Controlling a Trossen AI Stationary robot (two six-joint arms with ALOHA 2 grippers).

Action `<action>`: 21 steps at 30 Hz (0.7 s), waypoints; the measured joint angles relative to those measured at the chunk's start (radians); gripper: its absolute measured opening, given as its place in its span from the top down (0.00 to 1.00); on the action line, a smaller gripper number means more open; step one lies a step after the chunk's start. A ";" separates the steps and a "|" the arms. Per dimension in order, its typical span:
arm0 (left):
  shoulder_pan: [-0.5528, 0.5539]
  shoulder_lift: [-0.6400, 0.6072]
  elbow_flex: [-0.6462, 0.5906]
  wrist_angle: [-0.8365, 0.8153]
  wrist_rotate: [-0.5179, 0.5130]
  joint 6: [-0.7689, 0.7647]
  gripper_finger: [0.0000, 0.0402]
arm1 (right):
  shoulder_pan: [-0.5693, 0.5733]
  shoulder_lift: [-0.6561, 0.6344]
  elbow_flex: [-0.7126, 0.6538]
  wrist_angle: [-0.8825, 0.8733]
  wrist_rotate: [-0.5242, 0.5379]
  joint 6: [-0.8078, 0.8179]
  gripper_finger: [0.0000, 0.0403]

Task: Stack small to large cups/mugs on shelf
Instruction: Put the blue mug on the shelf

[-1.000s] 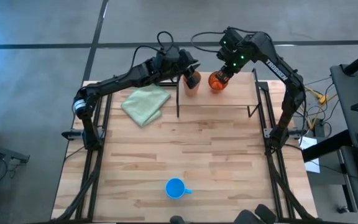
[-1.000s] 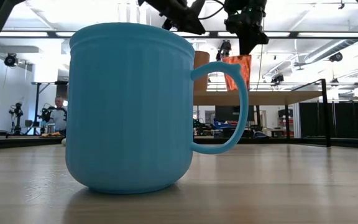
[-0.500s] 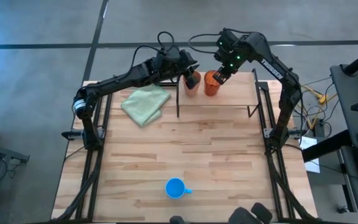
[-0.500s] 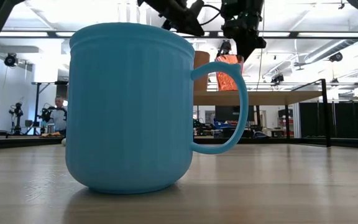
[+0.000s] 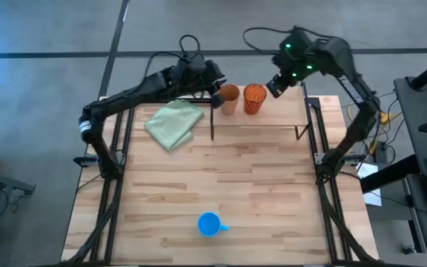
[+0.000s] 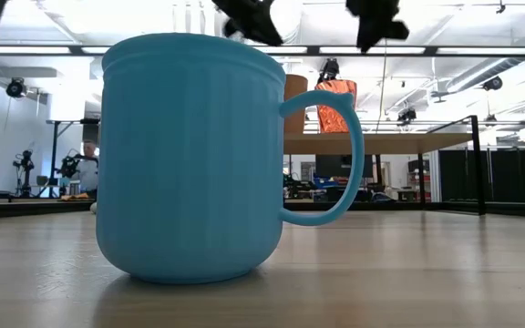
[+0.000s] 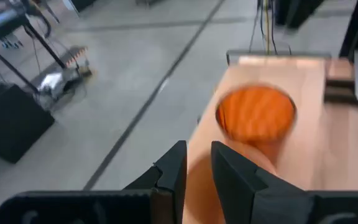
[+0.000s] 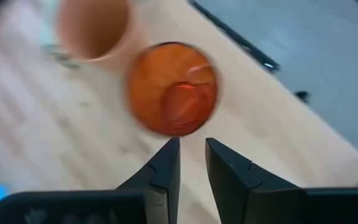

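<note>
The textured orange-red cup [image 5: 253, 96] stands upright on its base on the light-wood shelf [image 5: 282, 111], right beside the plain light-orange cup [image 5: 228, 96]. Both also show in the low view, the orange-red cup [image 6: 335, 102] and the light-orange cup [image 6: 295, 105]. The blue mug [image 5: 209, 224] stands near the table's near edge and fills the low view [image 6: 190, 155]. My right gripper [image 5: 279, 83] hangs above and to the right of the orange-red cup [image 8: 173, 87], its fingers a narrow gap apart. My left gripper [image 5: 213, 88] is just left of the light-orange cup [image 7: 241, 174], also with a narrow gap.
A pale green folded cloth [image 5: 173, 122] lies on the table left of the shelf. The shelf's thin black side frames [image 5: 212, 119] stand at its two ends. The wide plank tabletop [image 5: 221, 170] lies between the shelf and the blue mug.
My right gripper has brought the orange-red cup toward the light-orange cup, turned it upright, set it on the shelf, let go and drawn back up and to the right. My left gripper has left the light-orange cup and moved a little toward the table's left.
</note>
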 joint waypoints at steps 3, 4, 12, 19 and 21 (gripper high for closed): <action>-0.020 -0.074 -0.003 -0.205 0.016 -0.004 0.85 | 0.041 -0.068 -0.012 0.001 -0.054 0.032 0.83; -0.034 -0.098 -0.003 -0.274 0.019 -0.020 0.85 | 0.061 -0.090 -0.018 0.000 -0.054 0.050 0.83; -0.178 -0.298 -0.013 -0.605 0.265 -0.304 0.85 | 0.281 -0.200 -0.116 0.018 -0.044 0.142 0.83; -0.334 -0.322 -0.050 -0.614 0.287 -0.487 0.85 | 0.445 -0.194 -0.224 0.072 -0.044 0.170 0.83; -0.368 -0.298 -0.069 -0.626 0.286 -0.530 0.85 | 0.469 -0.187 -0.247 0.072 -0.044 0.169 0.84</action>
